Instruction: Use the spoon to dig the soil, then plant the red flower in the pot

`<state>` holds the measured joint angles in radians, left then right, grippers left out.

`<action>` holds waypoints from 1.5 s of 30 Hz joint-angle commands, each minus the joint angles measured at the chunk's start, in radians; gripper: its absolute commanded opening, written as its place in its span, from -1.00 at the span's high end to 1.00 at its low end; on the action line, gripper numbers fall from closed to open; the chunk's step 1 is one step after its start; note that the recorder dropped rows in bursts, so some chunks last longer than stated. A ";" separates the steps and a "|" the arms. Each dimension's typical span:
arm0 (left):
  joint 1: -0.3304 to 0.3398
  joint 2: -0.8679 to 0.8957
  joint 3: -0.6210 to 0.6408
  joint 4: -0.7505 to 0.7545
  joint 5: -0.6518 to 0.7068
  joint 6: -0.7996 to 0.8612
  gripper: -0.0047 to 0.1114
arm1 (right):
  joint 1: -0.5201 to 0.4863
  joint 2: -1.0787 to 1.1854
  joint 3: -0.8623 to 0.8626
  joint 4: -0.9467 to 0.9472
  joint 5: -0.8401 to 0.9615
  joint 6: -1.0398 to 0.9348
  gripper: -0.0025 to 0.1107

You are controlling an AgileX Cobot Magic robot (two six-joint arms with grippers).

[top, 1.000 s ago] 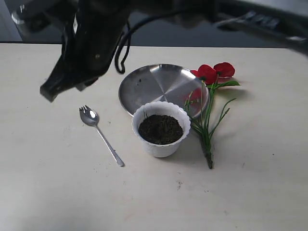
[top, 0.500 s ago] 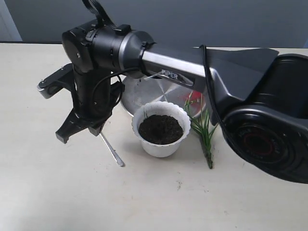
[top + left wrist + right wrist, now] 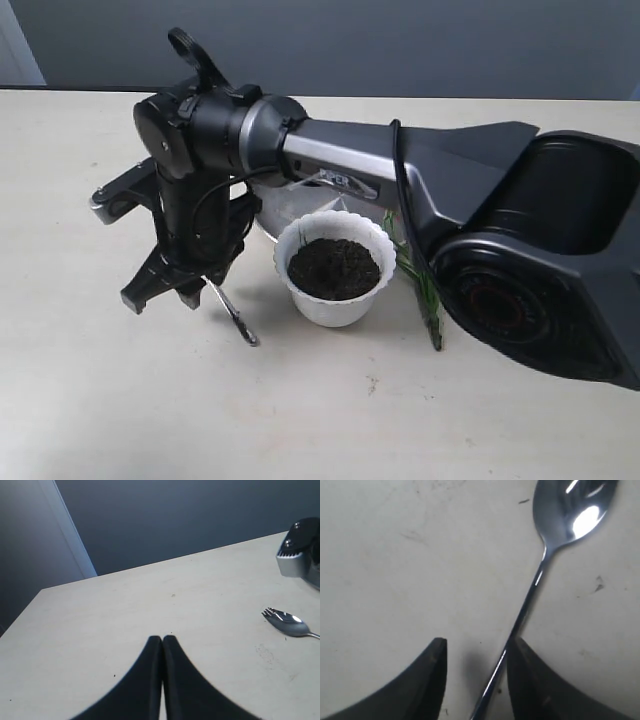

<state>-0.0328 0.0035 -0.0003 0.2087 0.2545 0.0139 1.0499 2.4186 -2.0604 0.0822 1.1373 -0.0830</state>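
Note:
The spoon (image 3: 570,515) lies flat on the table, its thin handle (image 3: 236,320) running between the fingers of my open right gripper (image 3: 477,645), close beside one finger. In the exterior view the right gripper (image 3: 163,296) stands low over the spoon, left of the white scalloped pot (image 3: 300,238) holding dark soil (image 3: 333,268). The red flower's green stems (image 3: 427,292) show right of the pot; its petals are hidden by the arm. My left gripper (image 3: 162,640) is shut and empty above bare table, with the spoon (image 3: 287,624) off to one side.
The steel plate (image 3: 283,206) sits behind the pot, mostly covered by the right arm (image 3: 400,165), which crosses the scene from a large base at the right. Open tabletop (image 3: 300,420) lies in front of the pot and spoon.
The right arm has come down from high above the table, and its open gripper now straddles the spoon's handle. Spoon, pot and flower have not moved.

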 commanded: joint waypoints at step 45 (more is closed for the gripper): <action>0.001 -0.004 0.000 -0.005 -0.011 -0.003 0.91 | -0.001 -0.486 0.133 -0.547 0.084 -0.122 0.97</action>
<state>-0.0328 0.0035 -0.0003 0.2087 0.2545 0.0139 1.0513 1.9787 -1.9909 -0.3629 1.2179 -0.2214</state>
